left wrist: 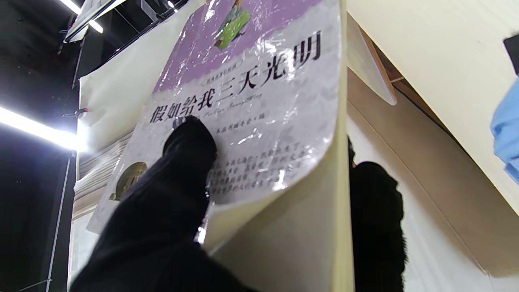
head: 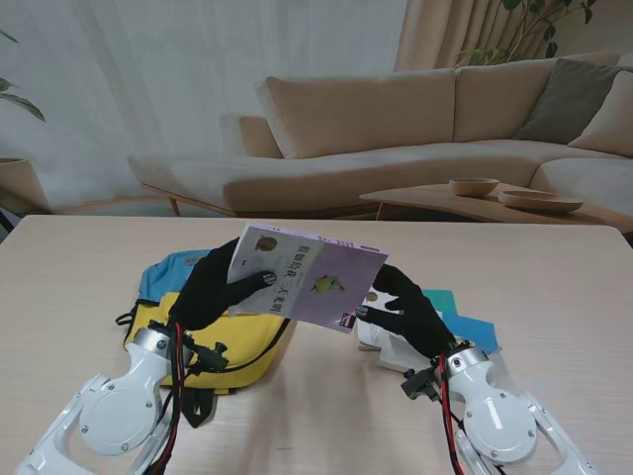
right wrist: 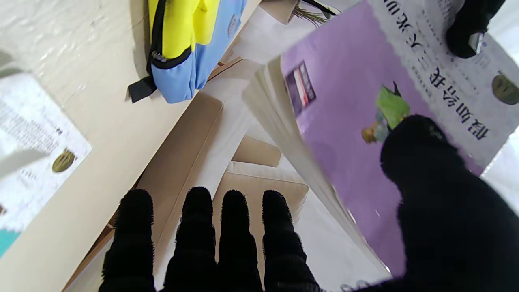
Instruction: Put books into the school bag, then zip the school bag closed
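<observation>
A purple and white book (head: 316, 277) is lifted off the table, tilted, above the yellow and blue school bag (head: 237, 341). My left hand (head: 210, 289) is shut on the book's left end. Its thumb (left wrist: 188, 142) presses the cover (left wrist: 251, 101), and the other fingers (left wrist: 375, 194) are behind. My right hand (head: 410, 317) is at the book's lower right corner. There the fingers (right wrist: 211, 235) are straight and apart, and the thumb (right wrist: 425, 162) is in front of the cover (right wrist: 344, 121). The bag (right wrist: 190, 44) lies flat; its opening is hidden behind the book and my left hand.
A white book (head: 381, 346) and a teal one (head: 465, 327) lie on the table under and beyond my right hand. The wooden table (head: 554, 267) ends at its far edge. Beyond it stand a beige sofa (head: 396, 129) and a low table with bowls (head: 495, 193).
</observation>
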### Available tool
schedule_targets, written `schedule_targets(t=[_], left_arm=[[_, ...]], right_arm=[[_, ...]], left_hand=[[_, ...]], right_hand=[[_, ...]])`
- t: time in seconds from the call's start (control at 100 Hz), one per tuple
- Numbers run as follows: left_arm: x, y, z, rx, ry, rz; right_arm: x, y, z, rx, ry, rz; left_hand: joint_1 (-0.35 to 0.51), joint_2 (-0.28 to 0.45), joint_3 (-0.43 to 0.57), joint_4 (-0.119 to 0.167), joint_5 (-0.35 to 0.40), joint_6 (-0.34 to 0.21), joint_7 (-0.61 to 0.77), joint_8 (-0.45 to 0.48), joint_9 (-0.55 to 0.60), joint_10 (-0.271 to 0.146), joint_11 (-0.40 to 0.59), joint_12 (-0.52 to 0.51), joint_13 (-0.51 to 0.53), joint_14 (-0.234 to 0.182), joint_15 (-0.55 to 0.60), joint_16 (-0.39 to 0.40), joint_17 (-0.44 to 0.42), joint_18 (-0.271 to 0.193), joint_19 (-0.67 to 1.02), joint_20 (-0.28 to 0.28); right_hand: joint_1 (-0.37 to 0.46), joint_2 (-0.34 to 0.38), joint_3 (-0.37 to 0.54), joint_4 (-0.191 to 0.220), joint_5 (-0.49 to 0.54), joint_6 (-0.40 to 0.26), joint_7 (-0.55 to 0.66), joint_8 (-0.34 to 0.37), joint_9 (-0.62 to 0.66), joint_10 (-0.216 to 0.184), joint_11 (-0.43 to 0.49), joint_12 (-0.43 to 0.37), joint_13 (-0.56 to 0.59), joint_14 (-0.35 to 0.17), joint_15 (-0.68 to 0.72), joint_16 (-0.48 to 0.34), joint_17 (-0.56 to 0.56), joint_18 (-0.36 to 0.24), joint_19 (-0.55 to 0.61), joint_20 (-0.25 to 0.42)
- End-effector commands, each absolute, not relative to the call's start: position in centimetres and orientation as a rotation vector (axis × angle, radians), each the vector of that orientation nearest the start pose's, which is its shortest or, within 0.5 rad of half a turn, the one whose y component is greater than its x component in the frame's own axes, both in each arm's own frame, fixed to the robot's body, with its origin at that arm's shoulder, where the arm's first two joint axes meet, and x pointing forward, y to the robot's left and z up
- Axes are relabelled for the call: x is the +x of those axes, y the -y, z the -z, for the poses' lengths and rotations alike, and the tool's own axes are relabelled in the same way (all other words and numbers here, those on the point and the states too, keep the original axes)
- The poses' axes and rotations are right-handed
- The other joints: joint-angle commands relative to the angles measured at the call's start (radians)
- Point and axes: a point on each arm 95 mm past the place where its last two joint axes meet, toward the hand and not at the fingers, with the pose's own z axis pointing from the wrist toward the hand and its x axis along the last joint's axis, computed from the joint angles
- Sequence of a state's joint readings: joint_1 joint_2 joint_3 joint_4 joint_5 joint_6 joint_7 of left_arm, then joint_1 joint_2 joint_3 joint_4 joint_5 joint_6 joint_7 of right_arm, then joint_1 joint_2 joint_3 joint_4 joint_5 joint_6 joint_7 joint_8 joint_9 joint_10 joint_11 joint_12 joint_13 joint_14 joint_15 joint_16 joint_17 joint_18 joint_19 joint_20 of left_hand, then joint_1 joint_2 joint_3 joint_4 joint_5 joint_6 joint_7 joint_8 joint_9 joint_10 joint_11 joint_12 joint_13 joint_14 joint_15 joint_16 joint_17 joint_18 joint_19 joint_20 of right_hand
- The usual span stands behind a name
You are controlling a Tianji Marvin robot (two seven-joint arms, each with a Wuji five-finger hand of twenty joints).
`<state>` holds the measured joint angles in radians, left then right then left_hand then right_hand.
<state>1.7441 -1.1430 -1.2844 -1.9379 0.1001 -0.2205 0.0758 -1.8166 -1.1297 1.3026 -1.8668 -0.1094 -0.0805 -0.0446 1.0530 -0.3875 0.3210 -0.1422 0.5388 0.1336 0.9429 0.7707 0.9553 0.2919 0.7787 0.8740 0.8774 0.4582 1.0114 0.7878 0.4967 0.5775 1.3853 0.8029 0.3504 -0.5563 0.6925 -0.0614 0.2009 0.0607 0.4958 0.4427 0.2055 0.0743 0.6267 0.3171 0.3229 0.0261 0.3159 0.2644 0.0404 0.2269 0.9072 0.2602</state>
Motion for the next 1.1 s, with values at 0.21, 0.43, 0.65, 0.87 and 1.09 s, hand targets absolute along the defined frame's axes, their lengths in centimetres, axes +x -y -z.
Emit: schedule_targets(t=[0.21,0.43,0.65,0.87,1.09], left_arm=[[35.0,5.7,22.4,-1.761,-0.793,2.579],[35.5,6.4,22.7,-1.891,-0.764,2.604],[36.0,7.0,23.4,-2.007,-0.779,2.583],[36.2,6.9,23.7,-2.045,-0.805,2.537],[35.9,6.5,23.8,-2.064,-0.858,2.486]], right_arm=[[33.0,-4.8,30.6,-1.971,0.577,2.240],[32.9,-5.8,30.2,-1.900,0.393,2.215],[32.6,-6.2,29.7,-1.851,0.259,2.177],[32.4,-6.0,29.1,-1.809,0.128,2.116],[32.4,-5.5,28.7,-1.809,0.107,2.085]], left_hand=[[0.081,0.045,0.154,-0.004,0.050,-0.137,0.128,0.082,0.032,-0.045,0.018,0.015,0.024,0.007,0.019,0.014,-0.002,0.006,0.044,0.017],[0.083,0.046,0.153,-0.003,0.049,-0.136,0.129,0.082,0.031,-0.045,0.018,0.016,0.023,0.006,0.018,0.015,-0.004,0.003,0.043,0.017],[0.086,0.049,0.149,-0.002,0.048,-0.133,0.127,0.081,0.026,-0.042,0.015,0.016,0.021,0.008,0.017,0.015,-0.007,0.005,0.041,0.016],[0.090,0.055,0.140,0.001,0.043,-0.127,0.120,0.076,0.021,-0.039,0.009,0.014,0.012,0.012,0.010,0.014,-0.015,0.005,0.036,0.014],[0.169,0.112,-0.065,0.072,0.007,-0.092,0.062,-0.040,-0.040,-0.027,-0.100,-0.026,-0.097,0.049,-0.097,-0.013,-0.133,-0.011,-0.044,-0.011]], right_hand=[[0.023,-0.018,-0.057,-0.003,-0.040,-0.006,0.055,-0.009,-0.019,-0.033,0.060,0.013,-0.015,-0.038,0.045,0.002,0.057,-0.079,0.045,-0.002],[0.098,-0.084,0.156,-0.043,0.123,-0.037,0.147,-0.042,0.177,-0.020,0.075,0.030,0.157,-0.012,0.123,0.041,0.201,-0.078,0.153,0.054],[0.148,-0.157,0.463,-0.086,0.468,-0.105,0.238,-0.036,0.547,-0.010,0.064,0.034,0.438,0.045,0.230,0.079,0.388,-0.024,0.264,0.098],[0.387,-0.161,0.458,-0.204,0.705,-0.196,0.524,-0.208,0.896,0.024,0.006,0.004,0.684,0.102,0.332,0.099,0.555,0.053,0.380,0.110],[0.433,-0.177,0.501,-0.172,0.793,-0.215,0.577,0.058,0.986,0.105,0.179,0.125,0.836,0.179,0.584,0.189,0.687,0.177,0.595,0.206]])
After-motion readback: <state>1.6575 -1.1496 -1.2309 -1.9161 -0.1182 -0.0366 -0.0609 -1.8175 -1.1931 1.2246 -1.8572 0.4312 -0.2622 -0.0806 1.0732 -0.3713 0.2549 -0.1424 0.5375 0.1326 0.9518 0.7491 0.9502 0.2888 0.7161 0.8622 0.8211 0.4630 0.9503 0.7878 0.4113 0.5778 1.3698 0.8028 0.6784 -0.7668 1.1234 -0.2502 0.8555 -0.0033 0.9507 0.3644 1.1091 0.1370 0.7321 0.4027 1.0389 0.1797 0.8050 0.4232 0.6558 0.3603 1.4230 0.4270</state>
